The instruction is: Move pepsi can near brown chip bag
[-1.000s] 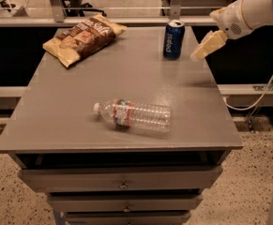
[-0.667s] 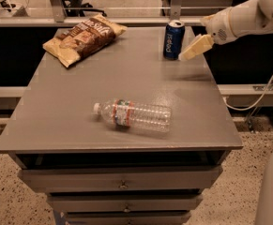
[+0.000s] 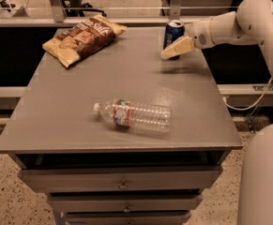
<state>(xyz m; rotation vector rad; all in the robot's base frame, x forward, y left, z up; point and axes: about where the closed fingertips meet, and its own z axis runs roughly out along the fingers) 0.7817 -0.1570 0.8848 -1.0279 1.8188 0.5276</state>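
Grey table [image 3: 79, 107] took up most of the room in front of me, and the white arm [image 3: 230, 25] reached in from the right over its far corner. The bag [image 3: 82, 37] lay flat at the far left corner, and the bottle [image 3: 133, 115] lay on its side near the front. The can [image 3: 174, 32] stood upright at the far right, well apart from the bag. The gripper [image 3: 176, 48] sat low against the can's front; its jaws were spread, not pinching. By my reckoning, the lift and the trip across to the bag all remained.
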